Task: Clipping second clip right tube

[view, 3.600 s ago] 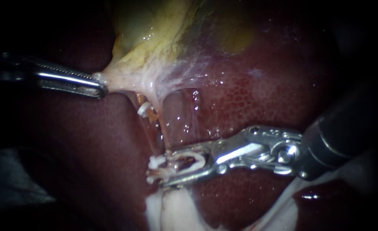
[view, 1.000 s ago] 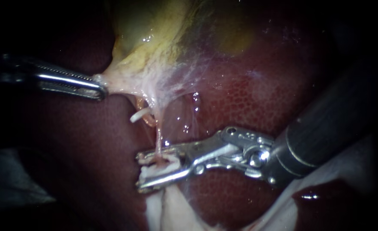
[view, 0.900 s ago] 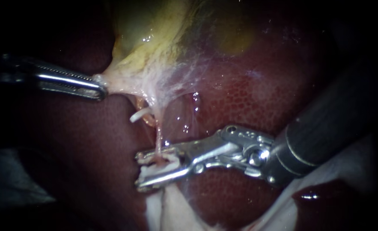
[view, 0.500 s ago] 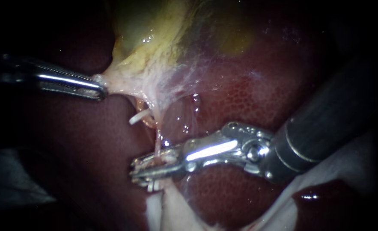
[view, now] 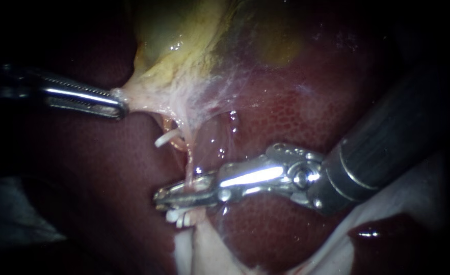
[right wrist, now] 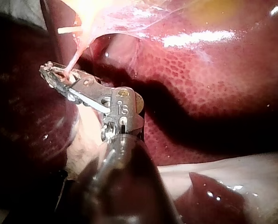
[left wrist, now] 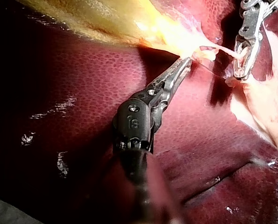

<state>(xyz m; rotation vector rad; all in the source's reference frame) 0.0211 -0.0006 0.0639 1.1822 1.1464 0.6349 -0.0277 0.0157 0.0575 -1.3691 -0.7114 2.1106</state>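
Note:
My left instrument (view: 122, 106) comes in from the left, its jaws shut on the pale lower edge of the yellow gallbladder (view: 184, 56) and holding it out sideways; the left wrist view shows the same hold (left wrist: 187, 61). A thin pink right tube (view: 188, 165) runs down from that edge. My right instrument (view: 159, 197) has its jaws shut across this tube. White clip pieces (view: 181, 219) show just under the jaws. In the right wrist view the tube (right wrist: 73, 60) enters the shut jaws (right wrist: 47, 70).
Dark red liver (view: 296, 117) lies behind and around everything. Higher up and to the left, a white clip (view: 164, 137) sits on another strand. Pale whitish tissue (view: 204, 249) spreads below the right instrument's jaws.
The right instrument advanced leftward around the tube. Its jaws stood open with white clip material between them earlier and have since shut on the tube. The left instrument has held still.

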